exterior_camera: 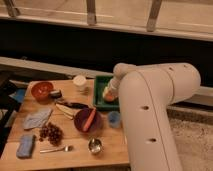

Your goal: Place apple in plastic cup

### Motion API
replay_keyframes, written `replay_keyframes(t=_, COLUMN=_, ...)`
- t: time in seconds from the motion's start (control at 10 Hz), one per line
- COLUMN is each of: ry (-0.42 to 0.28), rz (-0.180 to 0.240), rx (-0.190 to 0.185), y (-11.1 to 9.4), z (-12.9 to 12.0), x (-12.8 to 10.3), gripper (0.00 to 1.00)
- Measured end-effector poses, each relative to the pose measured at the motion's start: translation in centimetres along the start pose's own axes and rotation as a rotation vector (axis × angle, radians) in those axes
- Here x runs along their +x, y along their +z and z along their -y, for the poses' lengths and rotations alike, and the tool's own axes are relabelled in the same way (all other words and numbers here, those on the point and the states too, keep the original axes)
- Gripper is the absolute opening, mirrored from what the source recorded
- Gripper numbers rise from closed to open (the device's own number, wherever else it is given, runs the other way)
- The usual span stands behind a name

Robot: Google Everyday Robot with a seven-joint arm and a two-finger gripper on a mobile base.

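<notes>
The apple (107, 95) shows as a small orange-red lump over the green tray (100, 103), right at the tip of my gripper (109, 91). My gripper hangs from the big white arm (150, 100) and reaches down into the tray from the right. Whether the apple rests in the tray or is lifted is not clear. The light-blue plastic cup (114, 119) stands upright on the wooden table just in front of the tray, below my gripper and apart from it.
On the wooden table (75, 155): a dark bowl with a carrot (88, 120), a white paper cup (79, 82), an orange bowl (42, 90), grapes (50, 133), a steel cup (95, 145), a fork (56, 149), cloths (36, 119) and a blue sponge (26, 146). A dark ledge runs behind.
</notes>
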Motion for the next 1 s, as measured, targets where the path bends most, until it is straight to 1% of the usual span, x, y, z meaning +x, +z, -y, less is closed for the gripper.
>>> replay_keyframes(t=0.1, ry=-0.009, rz=0.008, rx=0.016, y=-0.8, z=0.7, x=0.1, gripper=0.26)
replay_keyframes(t=0.3, ry=-0.019, rz=0.029, rx=0.033, y=-3.2, z=1.4, x=0.3, gripper=0.08)
replay_keyframes(t=0.4, ry=-0.025, rz=0.045, rx=0.04, y=-5.2, z=1.9, x=0.5, gripper=0.01)
replay_keyframes(t=0.6, ry=-0.043, rz=0.057, rx=0.04, y=-9.2, z=2.9, x=1.6, gripper=0.0)
replay_keyframes(t=0.7, ry=-0.062, rz=0.052, rx=0.036, y=-11.1, z=3.4, x=2.9, gripper=0.0)
replay_keyframes(t=0.8, ry=-0.078, rz=0.048, rx=0.034, y=-12.4, z=3.7, x=4.4, gripper=0.0)
replay_keyframes(t=1.0, ry=-0.121, rz=0.03, rx=0.023, y=-13.8, z=2.5, x=7.1, gripper=0.0)
